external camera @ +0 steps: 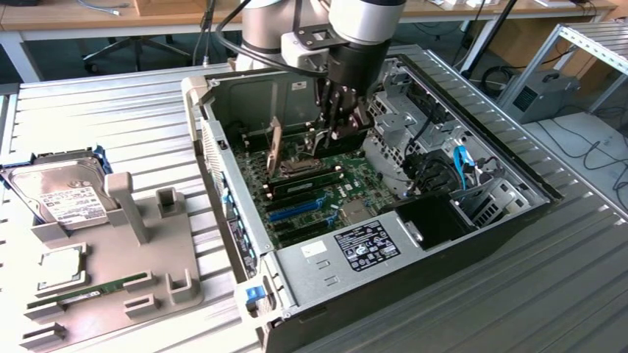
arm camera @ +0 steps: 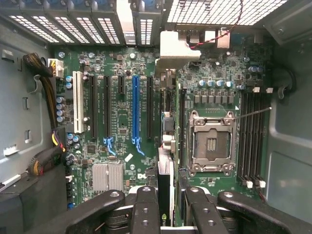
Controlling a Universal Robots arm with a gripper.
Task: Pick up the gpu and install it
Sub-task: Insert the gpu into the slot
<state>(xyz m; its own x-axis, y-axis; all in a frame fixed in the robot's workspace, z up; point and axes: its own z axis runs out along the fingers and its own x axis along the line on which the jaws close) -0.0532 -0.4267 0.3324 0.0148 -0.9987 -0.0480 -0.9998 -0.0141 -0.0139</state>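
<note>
The gpu (arm camera: 165, 171) is a thin black card seen edge-on, with its silver end bracket (arm camera: 178, 48) toward the case's vented rear wall. My gripper (arm camera: 165, 197) is shut on it, one black finger (arm camera: 145, 207) on each side. The card hangs upright over the green motherboard (arm camera: 117, 146), along the black slots between the blue slot (arm camera: 135, 107) and the open CPU socket (arm camera: 212, 144). Whether it touches a slot I cannot tell. In the exterior view my gripper (external camera: 336, 131) reaches down into the open PC case (external camera: 373, 250).
On the exterior view's left, a grey holder tray (external camera: 147, 257) carries a silver hard drive (external camera: 61, 193), a CPU chip (external camera: 61, 266) and a green memory stick (external camera: 90, 290). Inside the case, cables (arm camera: 46, 97), drive cages (external camera: 422, 132) and memory slots (arm camera: 253, 136) crowd the board.
</note>
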